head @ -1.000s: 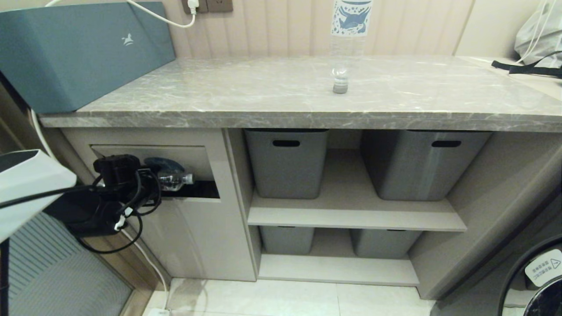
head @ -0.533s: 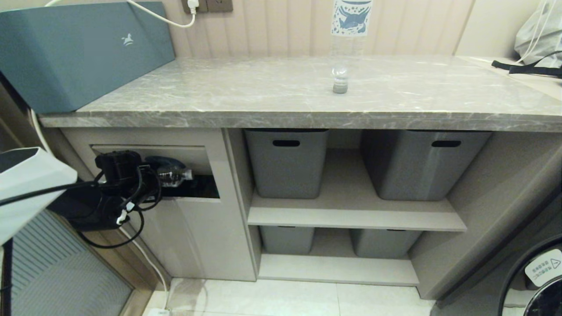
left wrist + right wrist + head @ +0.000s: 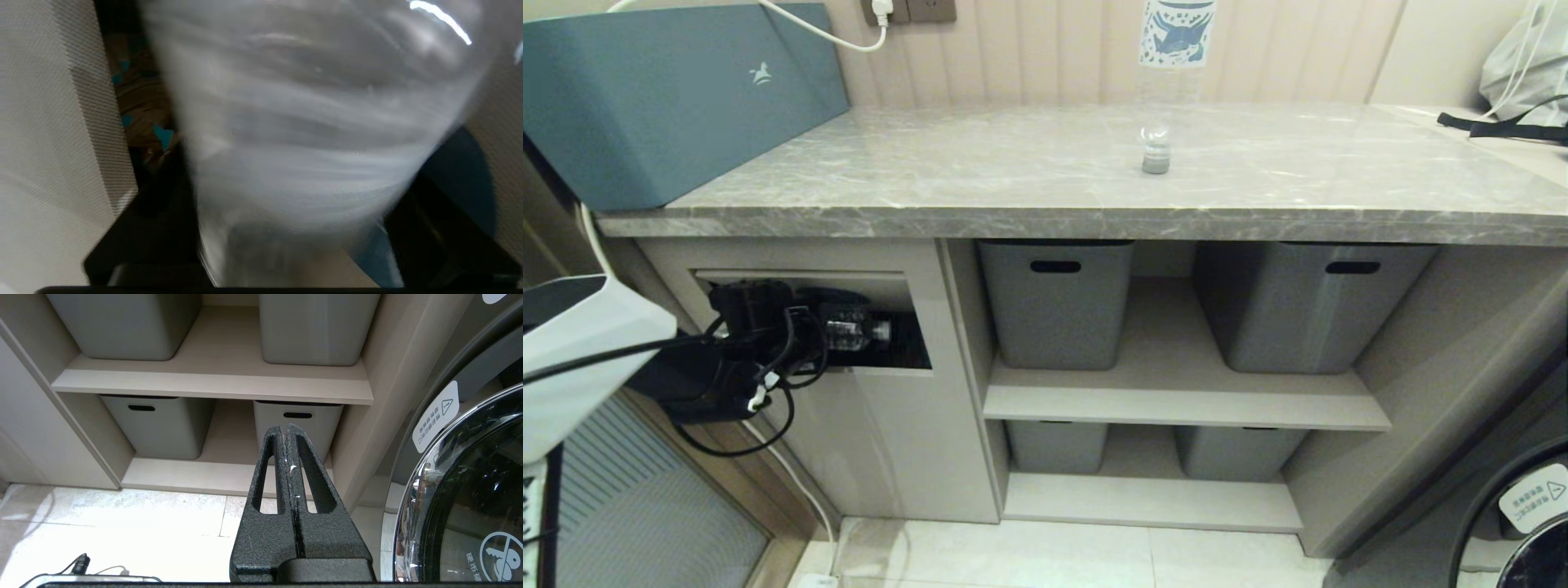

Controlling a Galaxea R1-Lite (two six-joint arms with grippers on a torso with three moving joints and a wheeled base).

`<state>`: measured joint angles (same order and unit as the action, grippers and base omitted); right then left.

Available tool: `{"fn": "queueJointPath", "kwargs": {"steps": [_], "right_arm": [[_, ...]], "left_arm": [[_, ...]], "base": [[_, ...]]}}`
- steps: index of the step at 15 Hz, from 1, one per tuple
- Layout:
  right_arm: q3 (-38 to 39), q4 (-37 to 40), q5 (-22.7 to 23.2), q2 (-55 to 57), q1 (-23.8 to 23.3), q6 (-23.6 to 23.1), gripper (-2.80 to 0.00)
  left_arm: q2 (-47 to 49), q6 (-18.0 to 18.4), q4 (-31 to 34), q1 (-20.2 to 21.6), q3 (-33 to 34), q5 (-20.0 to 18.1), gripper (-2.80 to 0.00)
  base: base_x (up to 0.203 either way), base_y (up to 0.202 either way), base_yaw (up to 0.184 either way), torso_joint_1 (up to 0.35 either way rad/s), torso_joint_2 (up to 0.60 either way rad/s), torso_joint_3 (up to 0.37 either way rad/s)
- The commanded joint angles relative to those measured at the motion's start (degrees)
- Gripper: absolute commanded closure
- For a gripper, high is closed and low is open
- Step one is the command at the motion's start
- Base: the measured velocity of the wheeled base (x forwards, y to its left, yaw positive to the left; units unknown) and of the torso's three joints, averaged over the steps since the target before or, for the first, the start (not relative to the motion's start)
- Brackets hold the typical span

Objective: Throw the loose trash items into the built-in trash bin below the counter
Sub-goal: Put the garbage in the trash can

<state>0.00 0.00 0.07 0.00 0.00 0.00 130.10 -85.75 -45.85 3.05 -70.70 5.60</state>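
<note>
One clear bottle [image 3: 852,331] lies level in the dark opening of the built-in trash bin [image 3: 882,433], cap pointing right, with the flap pushed inward. My left gripper [image 3: 818,336] is at that opening. In the left wrist view the bottle [image 3: 318,122] is a blur between the black fingers [image 3: 159,228], and a gap shows beside it, so my left gripper [image 3: 302,163] is open. The flap's blue sticker [image 3: 461,163] shows behind. A second bottle [image 3: 1164,90] stands on the counter [image 3: 980,171], cap down. My right gripper [image 3: 284,426] is shut and empty, parked low.
A long teal box [image 3: 662,98] sits on the counter's left end. Grey tubs [image 3: 1058,302] fill the open shelves right of the bin. A washing machine door [image 3: 1527,523] is at the lower right. A white cable hangs down beside the bin cabinet.
My left gripper has pushed further into the bin opening and its jaws have opened. The bottle has levelled out and sits deeper in the slot, and the blue sticker is now mostly hidden.
</note>
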Motion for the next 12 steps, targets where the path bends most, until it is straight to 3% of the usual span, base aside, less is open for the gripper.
{"fn": "queueJointPath", "kwargs": {"steps": [1,12], "right_arm": [[0.00,0.00,0.01,0.00,0.00,0.00,0.00],[0.00,0.00,0.01,-0.04,0.00,0.00,0.00]], "left_arm": [[0.07,-0.55,1.00,0.03,-1.06,0.02,-2.80],[0.07,-0.73,3.84,-0.15,-2.86,-0.04,-2.80]], "base": [[0.000,0.000,0.000,0.000,0.00,0.000],[0.000,0.000,0.000,0.000,0.00,0.000]]}}
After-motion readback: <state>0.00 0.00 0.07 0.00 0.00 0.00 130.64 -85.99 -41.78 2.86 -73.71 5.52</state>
